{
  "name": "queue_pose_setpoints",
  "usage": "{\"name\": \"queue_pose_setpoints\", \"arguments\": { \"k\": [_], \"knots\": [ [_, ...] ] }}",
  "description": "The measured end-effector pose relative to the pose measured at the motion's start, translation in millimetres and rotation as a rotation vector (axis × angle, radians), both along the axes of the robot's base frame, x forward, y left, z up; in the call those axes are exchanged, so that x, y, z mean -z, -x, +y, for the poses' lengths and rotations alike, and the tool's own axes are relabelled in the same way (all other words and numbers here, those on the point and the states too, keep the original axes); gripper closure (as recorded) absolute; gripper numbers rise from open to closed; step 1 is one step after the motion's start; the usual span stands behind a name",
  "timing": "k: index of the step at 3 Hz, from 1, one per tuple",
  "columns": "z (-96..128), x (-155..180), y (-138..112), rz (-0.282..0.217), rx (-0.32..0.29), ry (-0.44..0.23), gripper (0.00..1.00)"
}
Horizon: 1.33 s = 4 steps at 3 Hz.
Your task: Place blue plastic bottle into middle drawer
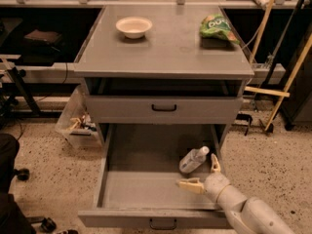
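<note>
The blue plastic bottle lies on its side on the floor of the pulled-out middle drawer, near the drawer's right wall, white cap pointing to the back right. My gripper is just in front of the bottle, over the drawer's front right corner. It is open, with one cream fingertip pointing left and the other pointing up, and neither holds the bottle. My grey arm comes in from the bottom right.
The other grey drawer above is closed. On the cabinet top stand a white bowl and a green snack bag. A clear bin sits on the floor at left, and wooden poles lean at right.
</note>
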<state>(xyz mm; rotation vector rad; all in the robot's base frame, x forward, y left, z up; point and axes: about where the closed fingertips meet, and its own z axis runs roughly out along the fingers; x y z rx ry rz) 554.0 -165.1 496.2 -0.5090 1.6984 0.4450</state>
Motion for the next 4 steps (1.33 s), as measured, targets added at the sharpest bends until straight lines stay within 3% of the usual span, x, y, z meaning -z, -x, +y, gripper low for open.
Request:
{"name": "queue_pose_setpoints", "arguments": {
  "k": [1, 2, 3, 4],
  "knots": [
    [1, -99, 20, -0.044, 0.070, 0.050, 0.00],
    [2, -188, 40, -0.052, 0.133, 0.050, 0.00],
    [2, -220, 41, -0.080, 0.136, 0.118, 0.00],
    [2, -220, 41, -0.081, 0.136, 0.119, 0.00]
  ]
}}
